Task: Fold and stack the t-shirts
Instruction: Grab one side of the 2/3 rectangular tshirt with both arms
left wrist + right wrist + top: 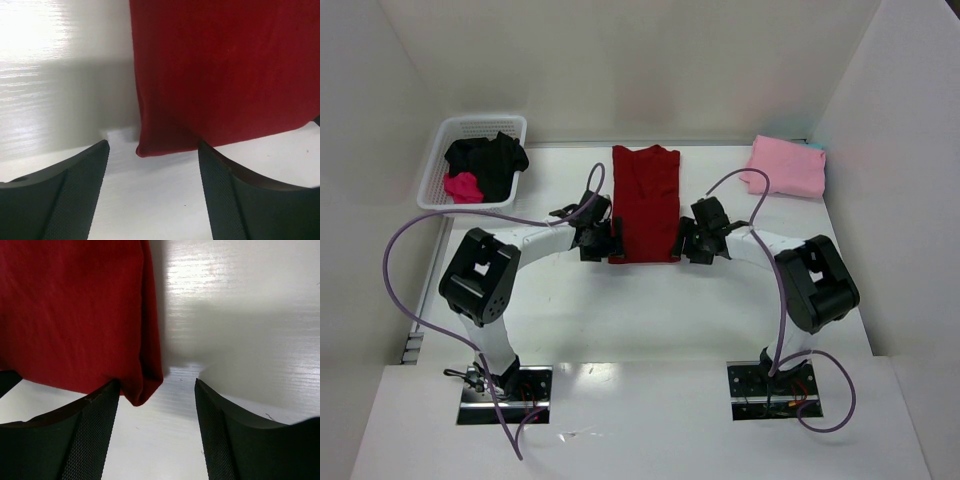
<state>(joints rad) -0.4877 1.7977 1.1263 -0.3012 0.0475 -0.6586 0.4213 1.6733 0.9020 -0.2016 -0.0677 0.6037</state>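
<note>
While the red shirt (645,200) lies as a long strip on the table (620,310), we see the left gripper (152,149) and right gripper (157,384) at its 2 near corners, fingers apart, clamping nothing

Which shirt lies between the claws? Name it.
The dark red shirt, flat at mid-table. The pink shirt sits folded far right; the black shirt and magenta shirt are in the basket.
</note>
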